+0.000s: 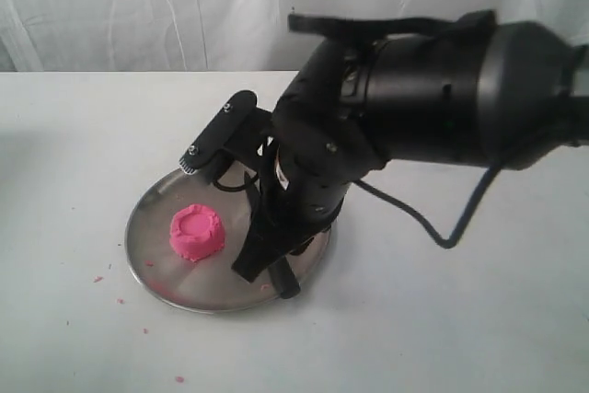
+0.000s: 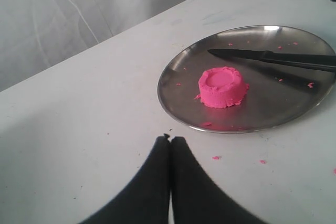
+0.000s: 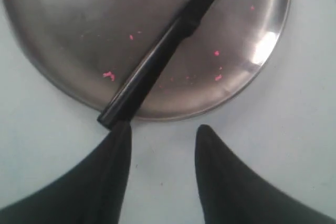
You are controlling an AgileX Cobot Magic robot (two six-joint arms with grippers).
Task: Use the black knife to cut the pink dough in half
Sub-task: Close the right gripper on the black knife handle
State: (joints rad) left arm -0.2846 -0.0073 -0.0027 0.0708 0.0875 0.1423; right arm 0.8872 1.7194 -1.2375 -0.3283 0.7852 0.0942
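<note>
The pink dough [image 1: 196, 232] [image 2: 222, 86] is one round puck with a dented top, left of centre on the steel plate [image 1: 138, 227] [image 2: 173, 85]. Beside it the black knife [image 2: 273, 57] [image 3: 163, 51] lies flat on the plate, its handle end reaching just past the rim. My right gripper [image 1: 269, 278] [image 3: 164, 129] is open and well above the table. One finger [image 3: 118, 145] only lines up with the handle end in the wrist view, and nothing sits between the two. In the exterior view the right arm hides part of the knife. My left gripper [image 2: 170, 139] is shut and empty, short of the plate.
Tiny pink crumbs [image 1: 120, 301] [image 2: 216, 157] dot the white table around the plate. More crumbs [image 3: 109, 75] lie on the plate itself. A white curtain [image 1: 138, 6] hangs behind the table. A black cable [image 1: 433, 227] trails from the right arm.
</note>
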